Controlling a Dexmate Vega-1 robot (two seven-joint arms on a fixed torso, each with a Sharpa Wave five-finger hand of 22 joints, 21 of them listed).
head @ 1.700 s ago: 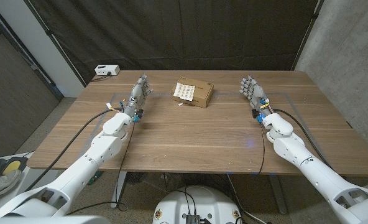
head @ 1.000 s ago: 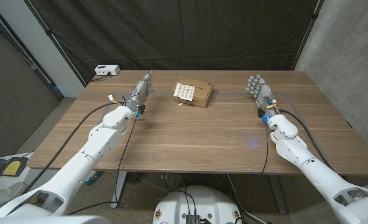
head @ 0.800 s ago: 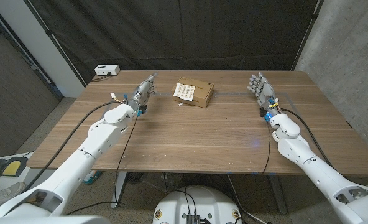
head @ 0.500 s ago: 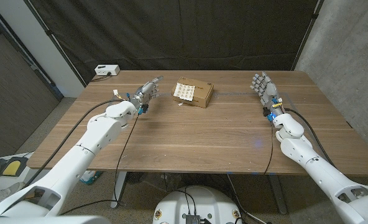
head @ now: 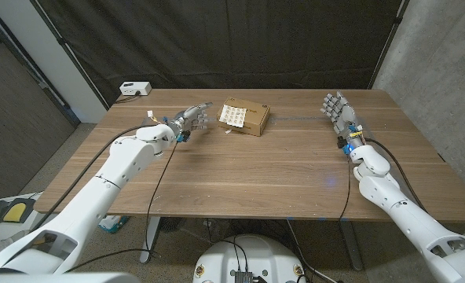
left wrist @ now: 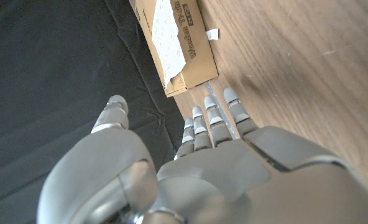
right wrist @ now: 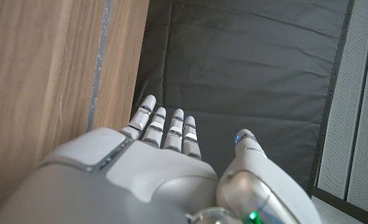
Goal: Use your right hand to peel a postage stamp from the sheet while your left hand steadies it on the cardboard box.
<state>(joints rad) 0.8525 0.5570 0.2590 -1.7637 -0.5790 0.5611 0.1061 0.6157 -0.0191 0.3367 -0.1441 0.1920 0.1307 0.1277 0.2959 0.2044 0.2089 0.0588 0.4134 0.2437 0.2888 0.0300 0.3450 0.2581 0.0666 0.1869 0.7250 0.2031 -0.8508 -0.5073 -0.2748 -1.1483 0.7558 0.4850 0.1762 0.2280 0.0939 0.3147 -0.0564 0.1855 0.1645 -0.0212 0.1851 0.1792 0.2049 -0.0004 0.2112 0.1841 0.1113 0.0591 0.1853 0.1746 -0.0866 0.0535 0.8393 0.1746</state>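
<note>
Task barely begun — no stamp peeled, sheet not yet steadied. The stamp sheet (head: 233, 115) lies on top of the cardboard box (head: 246, 118). The left hand (head: 192, 119) hovers just beside the box, fingers extended and apart, holding nothing. The right hand (head: 338, 111) stands well apart from the box — fingers spread, empty.

Our left hand (head: 192, 119) swung from the table's left part toward the cardboard box (head: 246, 116), fingers now pointing at it, our right hand (head: 338, 111) drifted rightward, away from it
</note>
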